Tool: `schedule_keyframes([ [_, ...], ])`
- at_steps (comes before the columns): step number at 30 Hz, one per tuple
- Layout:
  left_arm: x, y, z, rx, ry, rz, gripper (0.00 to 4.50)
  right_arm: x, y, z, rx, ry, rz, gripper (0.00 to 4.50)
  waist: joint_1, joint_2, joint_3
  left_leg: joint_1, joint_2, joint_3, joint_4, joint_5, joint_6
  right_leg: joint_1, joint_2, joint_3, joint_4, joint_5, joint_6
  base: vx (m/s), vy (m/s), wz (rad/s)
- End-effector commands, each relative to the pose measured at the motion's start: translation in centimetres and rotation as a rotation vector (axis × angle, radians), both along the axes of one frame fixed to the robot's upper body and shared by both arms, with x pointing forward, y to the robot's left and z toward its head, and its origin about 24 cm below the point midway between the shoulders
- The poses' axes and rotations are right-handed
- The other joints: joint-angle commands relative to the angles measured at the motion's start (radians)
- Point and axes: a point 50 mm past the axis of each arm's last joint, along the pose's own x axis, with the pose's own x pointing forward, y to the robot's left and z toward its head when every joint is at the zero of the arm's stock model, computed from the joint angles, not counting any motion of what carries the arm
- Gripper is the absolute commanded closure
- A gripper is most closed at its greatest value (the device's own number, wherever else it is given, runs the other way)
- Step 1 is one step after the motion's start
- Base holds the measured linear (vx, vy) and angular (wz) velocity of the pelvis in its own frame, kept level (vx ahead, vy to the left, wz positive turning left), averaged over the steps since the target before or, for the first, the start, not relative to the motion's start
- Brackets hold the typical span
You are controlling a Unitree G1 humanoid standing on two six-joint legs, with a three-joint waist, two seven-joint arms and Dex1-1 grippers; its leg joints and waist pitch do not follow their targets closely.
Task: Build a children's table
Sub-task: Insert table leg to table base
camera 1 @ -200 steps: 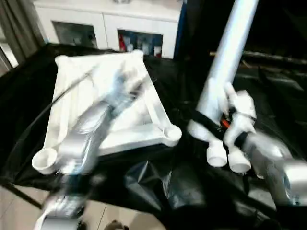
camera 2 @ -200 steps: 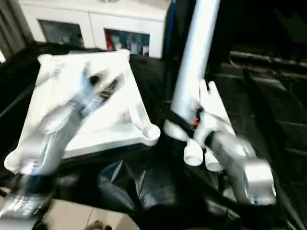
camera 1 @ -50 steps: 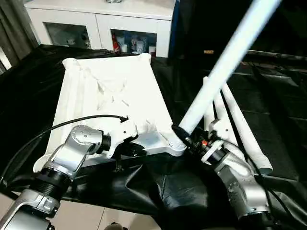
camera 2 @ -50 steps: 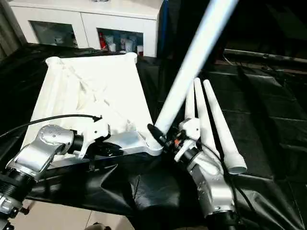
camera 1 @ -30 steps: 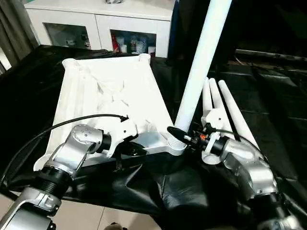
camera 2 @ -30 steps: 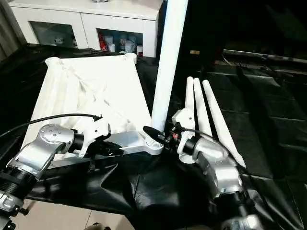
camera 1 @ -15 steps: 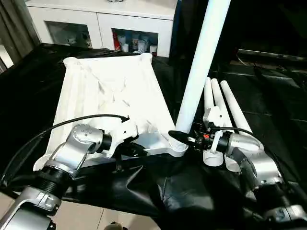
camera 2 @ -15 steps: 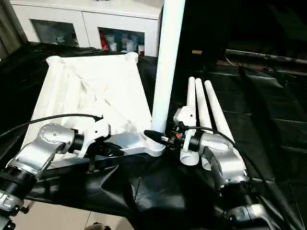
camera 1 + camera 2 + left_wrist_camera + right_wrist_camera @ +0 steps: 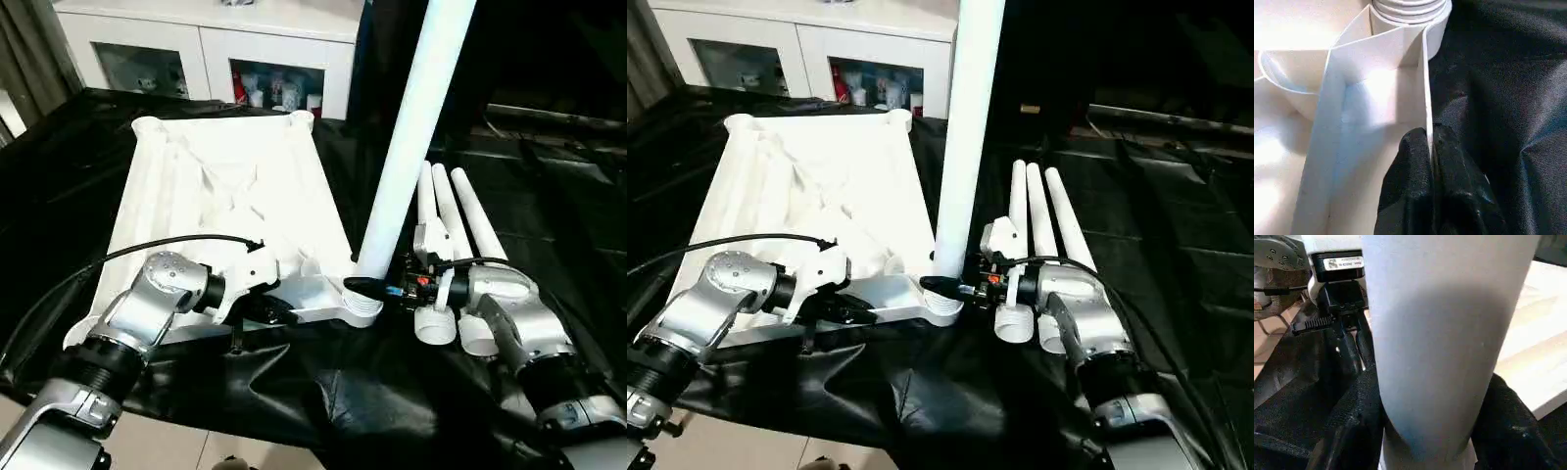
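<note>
Now, with the left gripper (image 9: 1431, 147) pinching the raised rim of the white ribbed plastic tabletop (image 9: 220, 211) lying underside-up on black cloth (image 9: 294, 392), the right gripper (image 9: 955, 286), clasping the long white tube leg (image 9: 407, 147) at the near corner socket (image 9: 362, 302), should keep it vertical and press straight down

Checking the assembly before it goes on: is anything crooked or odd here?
The leg in the tabletop's near corner socket leans slightly rather than standing straight; the right gripper holds its base. Nothing else stands out.
</note>
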Motion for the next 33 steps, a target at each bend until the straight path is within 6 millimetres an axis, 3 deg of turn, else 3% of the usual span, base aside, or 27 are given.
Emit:
schedule_keyframes([
  [1,0.5,-0.3,1.5,-0.014,-0.045,-0.051,4.5,-2.2,-1.6,-5.7,-0.174,0.245,-0.072,2.6,-0.008,0.01,-0.025,0.02,0.026,-0.014,-0.086,-0.473,-0.014,0.01,-0.074,0.039,-0.103,-0.551,-0.154,0.0,0.0,0.0],
  [6,0.9,-0.2,1.6,-0.027,-0.063,0.023,4.5,-1.1,-1.8,-5.9,-0.134,0.209,-0.264,2.6,-0.015,0.008,-0.02,0.027,0.025,-0.022,-0.089,-0.53,-0.031,0.001,-0.078,0.033,-0.116,-0.67,-0.115,0.0,0.0,0.0],
  [9,1.7,-0.4,1.9,-0.067,-0.087,0.119,4.5,-0.2,-2.1,-6.3,-0.129,0.183,-0.469,2.6,-0.028,0.011,-0.016,0.028,0.023,-0.031,-0.094,-0.572,-0.043,0.004,-0.077,0.018,-0.126,-0.712,-0.094,-0.017,0.008,-0.04],
  [12,2.0,-0.6,2.0,-0.095,-0.093,0.163,4.5,0.2,-1.9,-6.3,-0.096,0.189,-0.546,2.6,-0.05,0.017,-0.016,0.024,0.024,-0.042,-0.105,-0.626,-0.044,0.018,-0.077,-0.006,-0.135,-0.679,-0.092,-0.054,0.037,-0.15],
  [15,2.5,-1.0,2.2,-0.112,-0.103,0.253,4.5,1.2,-1.2,-6.3,-0.112,0.154,-0.705,2.6,-0.061,0.02,-0.01,0.033,0.024,-0.042,-0.106,-0.673,-0.045,0.012,-0.08,-0.026,-0.144,-0.682,-0.089,-0.036,0.029,-0.11],
  [16,2.7,-1.2,2.2,-0.112,-0.107,0.285,4.5,1.5,-0.9,-6.3,-0.131,0.129,-0.748,2.6,-0.069,0.023,-0.008,0.035,0.024,-0.045,-0.108,-0.705,-0.044,0.02,-0.079,-0.046,-0.152,-0.691,-0.074,-0.052,0.038,-0.14],
  [17,3.1,-1.7,2.1,-0.106,-0.119,0.362,4.5,2.1,-0.2,-6.3,-0.129,0.139,-0.845,2.6,-0.075,0.027,-0.001,0.029,0.03,-0.049,-0.118,-0.741,-0.044,0.033,-0.077,-0.067,-0.152,-0.677,-0.061,-0.058,0.044,-0.19],
  [18,3.4,-2.1,2.0,-0.106,-0.12,0.425,4.5,2.5,0.2,-6.4,-0.129,0.155,-0.904,2.61,-0.071,0.046,0.003,0.015,0.047,-0.05,-0.151,-0.823,-0.055,0.06,-0.063,-0.087,-0.115,-0.6,-0.067,-0.078,0.042,-0.18],
  [19,3.4,-2.1,2.0,-0.106,-0.12,0.425,4.5,2.5,0.2,-6.4,-0.129,0.155,-0.904,2.61,-0.065,0.053,0.009,-0.018,0.066,-0.043,-0.192,-0.884,-0.061,0.09,-0.05,-0.086,-0.041,-0.491,-0.088,-0.078,0.042,-0.18],
  [20,3.8,-2.8,1.8,-0.119,-0.114,0.501,4.5,2.9,0.8,-6.3,-0.113,0.191,-0.963,2.61,0.017,0.053,0.006,-0.09,0.083,0.004,-0.239,-0.951,-0.051,0.129,-0.028,-0.061,0.12,-0.254,-0.084,-0.124,-0.004,0.04],
  [21,4.1,-3.2,1.6,-0.126,-0.11,0.548,4.5,3.1,1.3,-6.3,-0.102,0.212,-0.992,2.61,0.033,0.046,0.003,-0.063,0.077,0.042,-0.241,-0.868,-0.026,0.097,-0.023,-0.02,0.137,-0.268,-0.074,-0.034,-0.112,0.27],
  [22,4.4,-4.5,1.2,-0.139,-0.1,0.631,4.5,3.5,2.4,-6.2,-0.096,0.248,-1.037,2.61,0.006,-0.049,-0.007,0.104,0.001,0.026,-0.015,-0.533,-0.039,-0.072,-0.111,0.035,-0.114,-0.871,-0.009,-0.014,-0.154,0.03],
  [23,4.4,-5.3,1.0,-0.14,-0.096,0.649,4.5,3.6,3.2,-6.1,-0.09,0.273,-1.045,2.61,0.01,-0.033,-0.008,0.019,-0.01,-0.034,0.062,-0.149,0.026,0.002,-0.203,0.096,-0.155,-1.051,-0.059,0.061,-0.132,-0.07],
  [24,4.4,-6.0,0.8,-0.138,-0.093,0.673,4.5,3.7,3.9,-6.0,-0.095,0.285,-1.051,2.61,0.038,-0.009,-0.028,-0.048,0.01,-0.051,-0.02,-0.017,0.005,0.082,-0.161,0.053,-0.075,-0.726,-0.088,0.089,-0.02,-0.4],
  [25,4.4,-6.0,0.8,-0.138,-0.093,0.673,4.5,3.7,3.9,-6.0,-0.095,0.285,-1.051,2.61,0.035,0.001,-0.036,-0.026,0.019,-0.038,-0.043,0.015,-0.012,0.062,-0.116,0.031,-0.056,-0.495,-0.109,0.07,0.022,-0.17],
  [26,4.2,-7.3,0.6,-0.119,-0.097,0.693,4.5,3.9,5.1,-5.7,-0.1,0.296,-1.056,2.61,0.016,-0.009,-0.029,0.005,0.018,-0.024,-0.054,-0.097,0.005,0.025,-0.063,0.016,-0.035,-0.262,-0.152,0.0,0.0,0.0],
  [27,4.2,-7.7,0.7,-0.121,-0.098,0.706,4.5,4.0,5.5,-5.6,-0.103,0.296,-1.052,2.61,0.018,0.001,-0.026,0.017,0.018,-0.016,-0.057,-0.181,-0.001,0.016,-0.065,0.02,-0.044,-0.263,-0.174,-0.031,-0.043,0.22],
  [28,4.2,-7.7,0.7,-0.121,-0.098,0.706,4.5,4.0,5.5,-5.6,-0.103,0.296,-1.052,2.61,0.011,0.006,-0.027,0.014,0.016,-0.013,-0.064,-0.259,-0.002,0.024,-0.074,0.025,-0.049,-0.284,-0.2,-0.031,-0.043,0.22],
  [29,4.0,-8.4,0.9,-0.127,-0.09,0.71,4.5,4.2,6.4,-5.3,-0.104,0.289,-1.035,2.61,0.007,0.004,-0.023,0.005,0.02,-0.016,-0.076,-0.302,-0.01,0.031,-0.075,0.023,-0.06,-0.355,-0.183,0.0,0.0,0.0],
  [30,4.0,-8.4,1.0,-0.127,-0.09,0.711,4.5,4.2,6.6,-5.2,-0.1,0.29,-1.034,2.61,0.004,-0.001,-0.026,0.005,0.02,-0.017,-0.079,-0.324,-0.018,0.033,-0.075,0.021,-0.068,-0.398,-0.157,0.0,0.0,0.0],
  [33,4.1,-8.3,0.9,-0.113,-0.095,0.729,4.5,4.3,7.0,-5.0,-0.108,0.272,-1.026,2.61,0.0,-0.001,-0.028,0.005,0.023,-0.017,-0.084,-0.32,-0.021,0.031,-0.076,0.024,-0.07,-0.373,-0.145,0.0,0.0,0.0],
])
